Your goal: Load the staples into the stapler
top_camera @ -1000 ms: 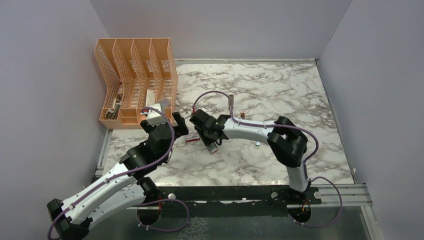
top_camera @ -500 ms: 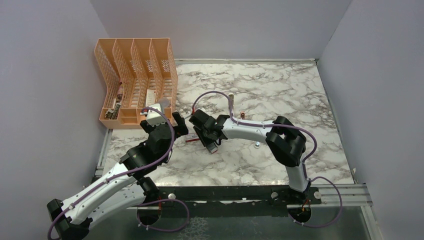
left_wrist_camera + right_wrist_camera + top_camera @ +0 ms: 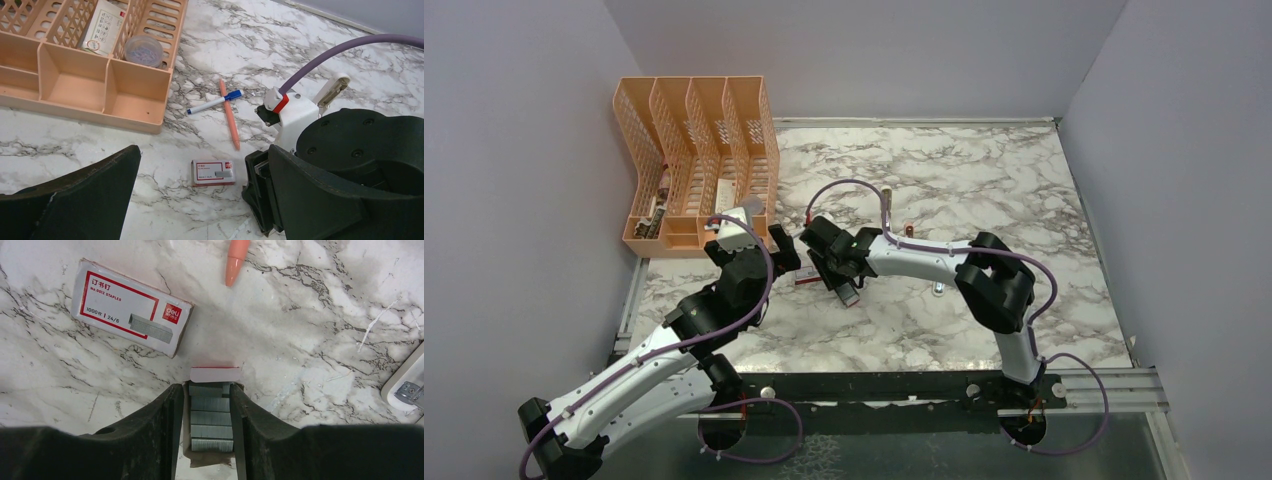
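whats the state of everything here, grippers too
right gripper: part open around the staples
left gripper: open, empty
staples: stacked strips, between the fingers
staple box: flat on the table, label up
stapler: mostly out of frame, open or shut unclear
orange pen: lying flat, crossing a blue-capped pen

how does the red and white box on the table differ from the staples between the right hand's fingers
The box lies flat on the marble, untouched; the staples sit between the right hand's part-open fingers. The box shows a printed red-and-white face; the staples are bare grey strips in an open tray. Both are rectangular.
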Robot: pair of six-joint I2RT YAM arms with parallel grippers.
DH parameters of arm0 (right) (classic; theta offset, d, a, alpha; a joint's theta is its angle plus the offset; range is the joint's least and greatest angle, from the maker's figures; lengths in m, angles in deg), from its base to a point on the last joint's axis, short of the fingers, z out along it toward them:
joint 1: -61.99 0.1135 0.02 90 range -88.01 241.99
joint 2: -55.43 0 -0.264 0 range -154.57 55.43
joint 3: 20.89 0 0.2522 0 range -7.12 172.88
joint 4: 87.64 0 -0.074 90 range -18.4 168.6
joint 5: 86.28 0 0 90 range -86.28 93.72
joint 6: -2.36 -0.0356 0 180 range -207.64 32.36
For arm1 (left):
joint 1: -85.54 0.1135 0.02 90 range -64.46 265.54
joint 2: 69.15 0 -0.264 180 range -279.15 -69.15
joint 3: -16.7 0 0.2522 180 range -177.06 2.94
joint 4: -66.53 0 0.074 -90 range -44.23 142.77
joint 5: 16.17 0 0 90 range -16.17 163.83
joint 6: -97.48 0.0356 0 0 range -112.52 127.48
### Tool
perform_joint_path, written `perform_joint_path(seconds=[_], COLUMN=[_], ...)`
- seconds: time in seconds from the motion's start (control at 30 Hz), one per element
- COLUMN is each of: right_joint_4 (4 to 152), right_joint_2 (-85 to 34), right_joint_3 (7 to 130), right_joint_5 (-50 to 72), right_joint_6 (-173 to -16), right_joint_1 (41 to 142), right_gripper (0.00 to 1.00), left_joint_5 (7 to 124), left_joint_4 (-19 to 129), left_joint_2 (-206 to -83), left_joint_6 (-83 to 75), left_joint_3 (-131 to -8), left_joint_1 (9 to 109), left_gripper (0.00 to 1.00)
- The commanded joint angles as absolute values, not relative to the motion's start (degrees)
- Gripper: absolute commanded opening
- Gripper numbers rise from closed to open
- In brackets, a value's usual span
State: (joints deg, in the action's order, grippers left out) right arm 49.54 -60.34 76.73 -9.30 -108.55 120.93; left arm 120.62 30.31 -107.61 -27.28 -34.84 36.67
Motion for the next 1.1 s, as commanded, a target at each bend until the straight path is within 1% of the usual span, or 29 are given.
perform_joint_path(seconds=[0.0, 0.13, 0.2, 0.3, 0.5, 0.67, 0.9, 1.07], right_joint_4=[50.4, 50.2, 50.0, 50.1, 50.2, 49.0, 48.7, 48.6], right_joint_2=[-62.1, -62.8, -62.9, -62.4, -62.2, -63.4, -62.9, -61.7], right_joint_3=[78.4, 78.4, 78.5, 78.4, 78.2, 78.7, 78.9, 79.0], right_joint_5=[-9.5, -9.8, -10.0, -10.2, -10.7, -11.8, -12.7, -13.3], right_joint_6=[-107.8, -108.1, -108.2, -108.5, -108.5, -109.1, -109.8, -110.3], right_joint_1=[121.6, 121.6, 121.6, 121.6, 121.6, 121.7, 121.8, 121.8], right_gripper=[0.44, 0.39, 0.38, 0.38, 0.41, 0.41, 0.31, 0.29], left_joint_5=[122.2, 122.3, 122.3, 122.4, 122.3, 122.4, 122.5, 122.5], left_joint_4=[30.5, 30.5, 30.5, 30.5, 30.4, 30.2, 30.2, 30.3], left_joint_2=[-106.9, -106.5, -106.4, -106.3, -106.2, -106.1, -106.1, -106.2], left_joint_6=[-27.8, -27.9, -27.9, -27.9, -27.9, -27.9, -28.1, -28.1], left_joint_3=[-34.5, -34.4, -34.3, -34.3, -34.3, -34.3, -34.3, -34.4], left_joint_1=[36.6, 36.6, 36.5, 36.6, 36.6, 36.6, 36.6, 36.6], left_gripper=[0.99, 0.99, 0.99, 0.99, 0.99, 0.99, 0.99, 0.99])
